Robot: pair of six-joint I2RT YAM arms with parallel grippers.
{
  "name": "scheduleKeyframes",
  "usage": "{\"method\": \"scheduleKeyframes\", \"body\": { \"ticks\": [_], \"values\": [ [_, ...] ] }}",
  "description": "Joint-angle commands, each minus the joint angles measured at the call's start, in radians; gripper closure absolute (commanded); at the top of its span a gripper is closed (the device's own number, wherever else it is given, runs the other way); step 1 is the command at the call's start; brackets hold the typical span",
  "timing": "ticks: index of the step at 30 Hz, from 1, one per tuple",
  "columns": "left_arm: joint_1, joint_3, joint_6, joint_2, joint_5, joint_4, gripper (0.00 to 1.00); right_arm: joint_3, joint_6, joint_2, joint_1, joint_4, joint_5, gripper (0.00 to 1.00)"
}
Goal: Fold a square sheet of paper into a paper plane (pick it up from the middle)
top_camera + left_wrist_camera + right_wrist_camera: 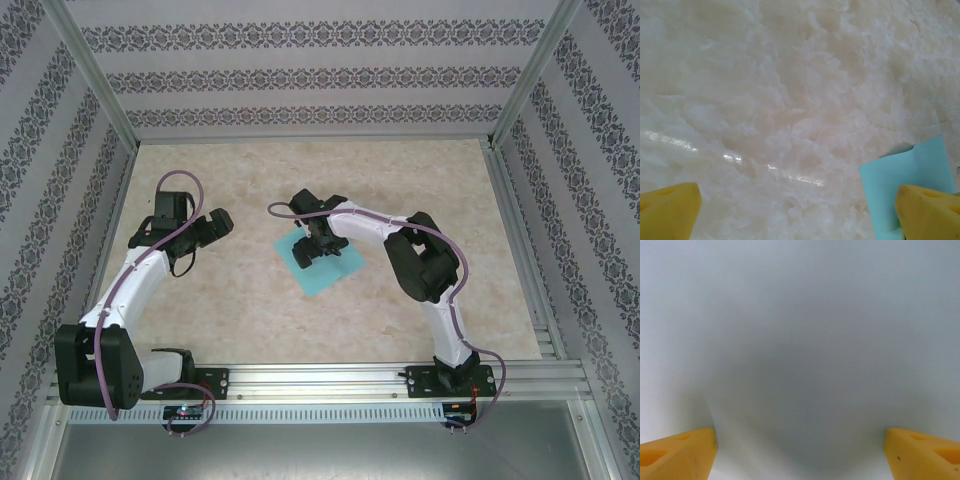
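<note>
Square sheet of paper (322, 278) partly beneath right pincer (310, 252)

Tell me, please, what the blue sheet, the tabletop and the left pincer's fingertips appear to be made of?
The square sheet of paper: thin matte turquoise paper, lying flat. Tabletop: glossy marble-patterned surface, probably laminate or film; it shows glare streaks. Fingertips of the left pincer: yellow, matte, moulded-looking, perhaps plastic or rubber.
</note>
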Motion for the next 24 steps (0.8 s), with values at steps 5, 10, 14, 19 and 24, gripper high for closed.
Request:
{"method": "scheduleKeyframes", "body": {
  "ticks": [5,10,14,19,24],
  "values": [
    [-0.012,-0.011,-0.011,0.006,0.005,0.031,0.00,-0.032,0.011,0.070,-0.021,-0.019,0.011,0.17],
    [-0.015,-0.017,-0.015,0.007,0.018,0.035,0.00,-0.036,0.042,0.019,-0.020,0.002,-0.002,0.24],
    [-0.025,-0.042,-0.029,0.008,0.049,0.056,0.00,-0.093,0.099,-0.053,-0.017,0.075,-0.035,0.40],
    [-0.058,-0.100,-0.062,0.018,0.108,0.115,0.03,-0.168,0.181,-0.148,-0.011,0.167,-0.080,0.58],
    [-0.127,-0.164,-0.108,0.026,0.179,0.225,0.10,-0.291,0.283,-0.298,-0.017,0.343,-0.235,0.65]
  ]
}}
